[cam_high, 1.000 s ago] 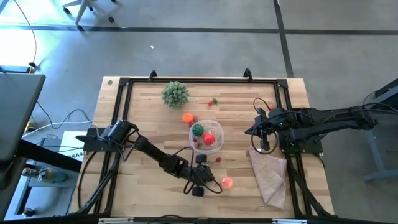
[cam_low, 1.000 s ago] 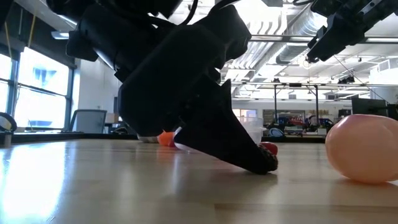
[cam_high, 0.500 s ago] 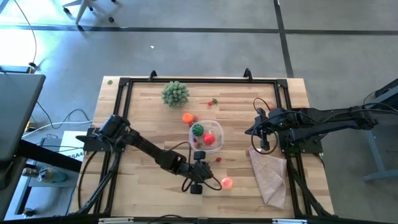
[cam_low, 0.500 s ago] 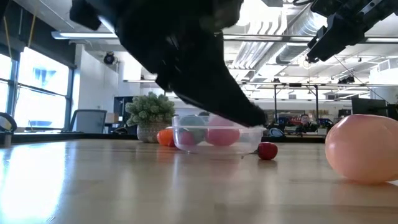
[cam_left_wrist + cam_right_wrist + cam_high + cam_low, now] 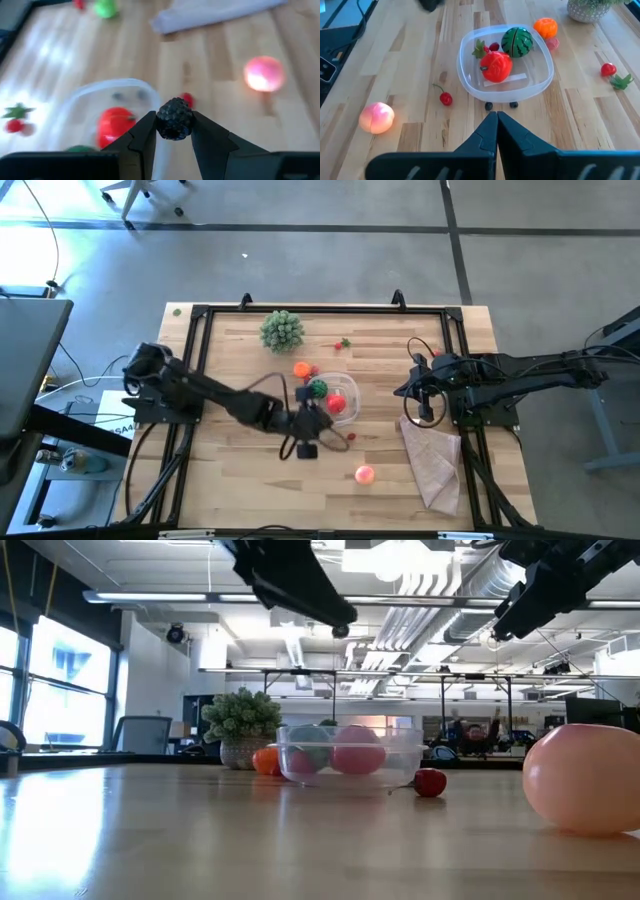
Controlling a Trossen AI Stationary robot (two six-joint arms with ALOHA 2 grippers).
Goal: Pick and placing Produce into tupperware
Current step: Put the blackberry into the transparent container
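Note:
My left gripper [image 5: 322, 420] hangs above the table at the near-left rim of the tupperware [image 5: 337, 402], shut on a small dark blackberry [image 5: 174, 119]. The clear round tupperware [image 5: 465, 75] holds a red tomato [image 5: 496, 66], a green melon [image 5: 516, 39] and a strawberry [image 5: 481, 49]. On the table lie a pink peach [image 5: 365, 474], a cherry [image 5: 351, 437], an orange [image 5: 301, 369] and a red piece with a green leaf [image 5: 343, 342]. My right gripper [image 5: 420, 395] waits shut at the right, above the tan cloth [image 5: 432, 460]. My left gripper pinches the blackberry's two opposite sides [image 5: 161, 123] between its two fingertips [image 5: 145, 131], only at their free ends. The fingers slant down from above. The berry is lifted clear of the table and shows below the gripper in the low view [image 5: 341, 631].
A bushy plant clump [image 5: 282, 330] stands at the far side. Two small dark berries [image 5: 489, 105] lie on the wood beside the tupperware's rim. A black frame [image 5: 190, 370] runs around the table. There is bare wood at the near left.
My left gripper has risen from the table near the peach and gone toward the far edge, to the tupperware's rim. The blackberry has come up with it, clear of the table. The peach and cherry have stayed where they were.

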